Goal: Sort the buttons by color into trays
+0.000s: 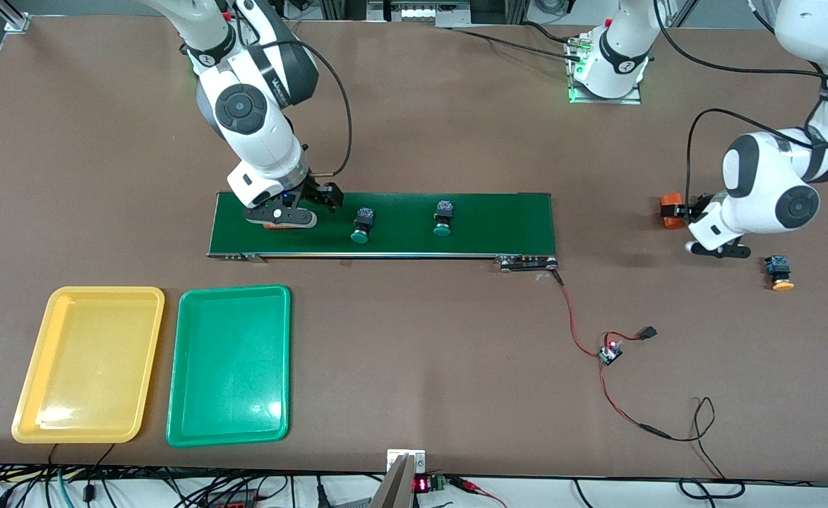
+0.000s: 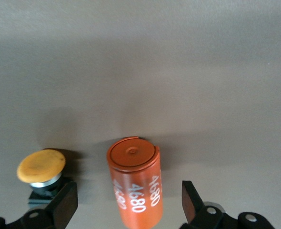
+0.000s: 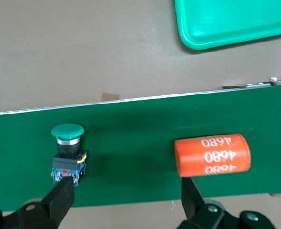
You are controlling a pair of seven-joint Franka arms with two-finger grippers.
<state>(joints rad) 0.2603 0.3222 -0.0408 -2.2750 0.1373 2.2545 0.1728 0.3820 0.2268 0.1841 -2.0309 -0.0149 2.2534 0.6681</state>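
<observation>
Two green buttons (image 1: 361, 227) (image 1: 443, 219) stand on the dark-green belt (image 1: 498, 226). One of them (image 3: 68, 152) shows in the right wrist view. My right gripper (image 1: 301, 208) (image 3: 127, 188) hangs open over the belt's end toward the right arm, with nothing between its fingers. A yellow-orange button (image 1: 781, 274) (image 2: 40, 167) lies on the bare table at the left arm's end. My left gripper (image 1: 689, 212) (image 2: 128, 191) is low there, open, its fingers on either side of an orange cylinder (image 2: 135, 186) with gaps. The yellow tray (image 1: 103, 291) and the green tray (image 1: 234, 289) (image 3: 235, 28) lie side by side, nearer the front camera than the belt.
A second orange cylinder (image 3: 212, 155) with white print lies on the belt beside one right finger. A red-and-black cable with a small board (image 1: 609, 353) runs from the belt's end (image 1: 526, 262) toward the table's front edge.
</observation>
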